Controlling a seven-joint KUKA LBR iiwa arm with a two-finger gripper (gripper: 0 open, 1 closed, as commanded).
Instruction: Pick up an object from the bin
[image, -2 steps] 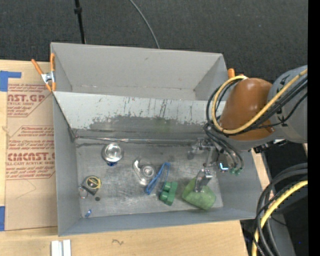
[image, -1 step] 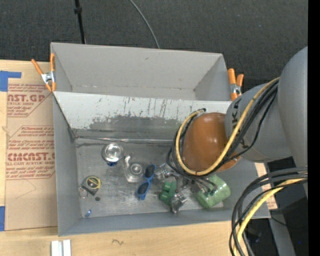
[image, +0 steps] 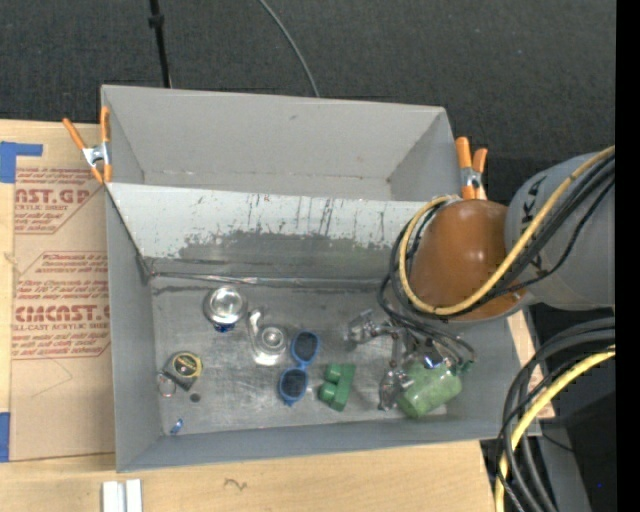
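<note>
The gripper (image: 404, 362) is low in the bin, near the floor, and a pale green lump (image: 432, 392) lies directly against it on the side nearer to the front wall. I judge that the step in hand is the approach or the grasp of this lump, but the metal parts and cables overlap. I cannot tell if the gripper is wide or narrow, or if the lump is already inside it.

The next move, in my opinion, needs a sure closing on the lump and then a straight lift. The bin (image: 300, 150) has its front wall and right wall close by, so there is little room to go sideways.

Counted, going away from the gripper toward the left of the view:
- one dark green block (image: 337, 386), near the gripper
- two blue pieces (image: 297, 366), perhaps parts of one thing
- one clear piece (image: 268, 340)
- one silver can (image: 225, 305)
- one small yellow and black round thing (image: 183, 368), well apart
- one tiny blue bit (image: 176, 426), the farthest
</note>
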